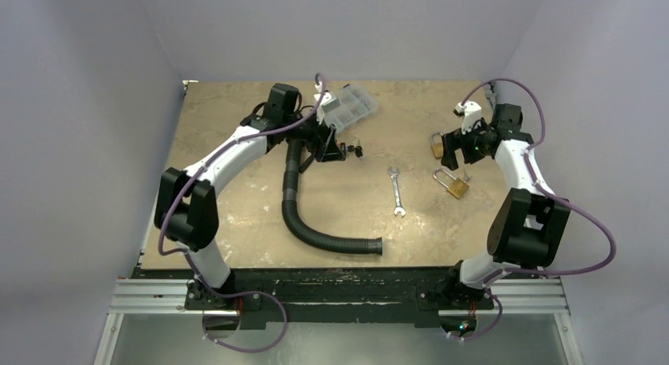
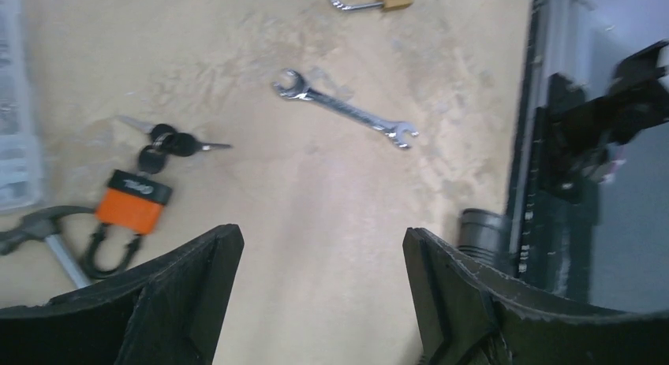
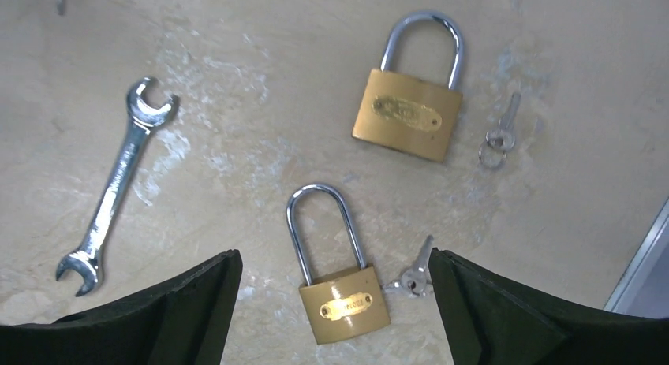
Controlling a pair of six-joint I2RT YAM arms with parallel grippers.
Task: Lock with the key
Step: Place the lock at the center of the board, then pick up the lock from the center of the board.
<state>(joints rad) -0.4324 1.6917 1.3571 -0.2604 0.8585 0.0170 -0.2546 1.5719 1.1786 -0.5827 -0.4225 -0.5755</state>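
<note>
Evidently both arms hover over the beige surface (image 1: pixel 339 199) with nothing in hand. The right jaws stand spread wide and empty, and framed between them lies a long-shackled brass padlock (image 3: pixel 335 280), with its small silver key (image 3: pixel 416 276) just beside the body, toward the right-hand jaw. That placement looks suited to picking up either one. Beyond these jaws lies a short-shackled brass padlock (image 3: pixel 409 105) with a ringed silver key (image 3: pixel 500 136) near it, and a steel open-ended wrench (image 3: pixel 114 195) lies off toward the left-hand jaw. The left jaws gape empty too. Ahead of their left-hand jaw sits an orange-bodied padlock (image 2: pixel 132 207), with black-headed keys (image 2: pixel 170 143) just beside its top. Its dark shackle points toward that jaw, just clear of it. I cannot tell which lock the task means, nor whether any shackle is latched, and the key teeth are too small to read.
</note>
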